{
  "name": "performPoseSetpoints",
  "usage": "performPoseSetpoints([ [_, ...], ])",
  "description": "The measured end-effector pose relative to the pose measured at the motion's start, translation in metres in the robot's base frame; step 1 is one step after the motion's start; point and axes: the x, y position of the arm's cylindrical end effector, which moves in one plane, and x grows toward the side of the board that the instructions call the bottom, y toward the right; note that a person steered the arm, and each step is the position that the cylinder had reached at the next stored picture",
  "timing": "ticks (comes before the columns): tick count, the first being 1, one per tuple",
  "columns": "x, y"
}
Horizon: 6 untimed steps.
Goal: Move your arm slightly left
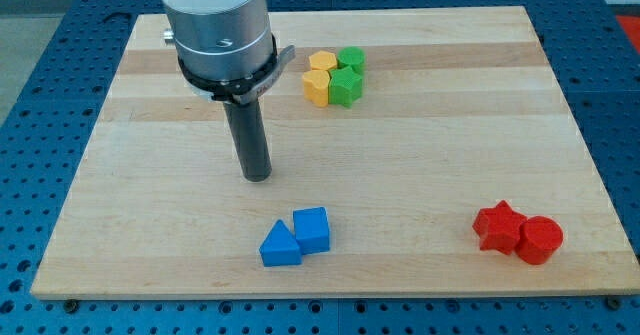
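Note:
My tip (258,177) rests on the wooden board (430,155), left of centre. A blue triangular block (279,246) and a blue cube (312,229) lie touching just below and right of the tip. Two yellow blocks (318,78) and two green blocks (347,76) sit clustered toward the view's top, right of the arm. A red star block (498,226) and a red cylinder (540,240) touch each other at the lower right.
The arm's grey cylindrical body (215,20) hangs over the board's upper left. A blue perforated table (30,125) surrounds the board on all sides.

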Motion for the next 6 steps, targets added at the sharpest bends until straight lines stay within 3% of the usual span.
performPoseSetpoints([
  [6,0.0,-0.084],
])
